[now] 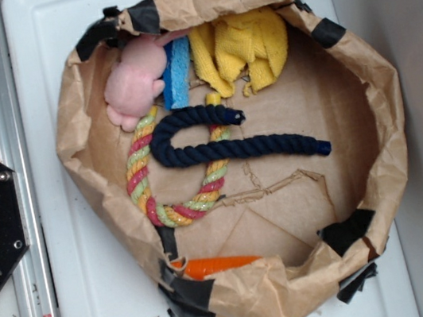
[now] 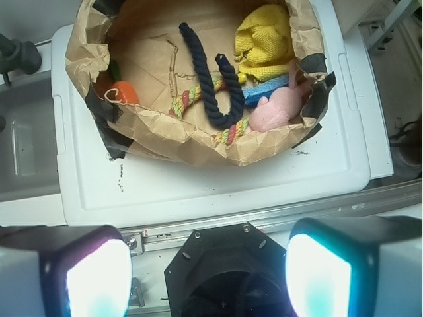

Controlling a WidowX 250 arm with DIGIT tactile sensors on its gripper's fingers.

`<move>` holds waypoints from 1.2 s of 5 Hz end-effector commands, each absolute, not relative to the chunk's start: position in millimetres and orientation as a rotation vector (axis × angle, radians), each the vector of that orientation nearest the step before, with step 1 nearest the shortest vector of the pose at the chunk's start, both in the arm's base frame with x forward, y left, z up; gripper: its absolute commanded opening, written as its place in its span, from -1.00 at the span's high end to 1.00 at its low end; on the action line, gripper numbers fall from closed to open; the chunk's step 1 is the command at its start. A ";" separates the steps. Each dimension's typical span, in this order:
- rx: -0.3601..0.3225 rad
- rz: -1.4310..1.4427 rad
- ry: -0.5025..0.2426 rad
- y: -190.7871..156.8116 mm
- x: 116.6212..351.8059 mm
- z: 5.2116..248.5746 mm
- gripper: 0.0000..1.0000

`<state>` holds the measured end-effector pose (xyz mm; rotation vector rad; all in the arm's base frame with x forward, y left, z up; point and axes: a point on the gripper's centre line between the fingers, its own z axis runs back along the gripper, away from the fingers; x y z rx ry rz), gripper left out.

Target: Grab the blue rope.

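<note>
Lying in a hairpin bend on the floor of the taped brown paper bag (image 1: 382, 91), the blue rope (image 1: 194, 149) crosses over the pink-yellow-green twisted rope (image 1: 142, 169). Thick twisted cotton, likely light, limp and grippy rather than slick; it should sag when lifted. Best hold, by judgement: the straight lower run toward the bright blue bound end (image 1: 323, 147), clear of the other rope. Neighbours: pink plush toy (image 1: 135, 82), light-blue sponge (image 1: 176, 71), yellow cloth (image 1: 246, 48), orange item (image 1: 216, 265). Gripper (image 2: 208, 271): fingers (image 2: 317, 271) spread wide, holding nothing, well short of the bag. Labels or writing: none legible.
</note>
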<state>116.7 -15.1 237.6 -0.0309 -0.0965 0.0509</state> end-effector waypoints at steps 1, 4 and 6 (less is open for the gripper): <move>-0.031 0.051 -0.096 -15.1 116.7 237.6 -1.00; 0.092 0.014 -0.132 -3.8 256.8 146.0 -1.00; 0.107 -0.179 -0.043 -3.9 276.6 50.3 -1.00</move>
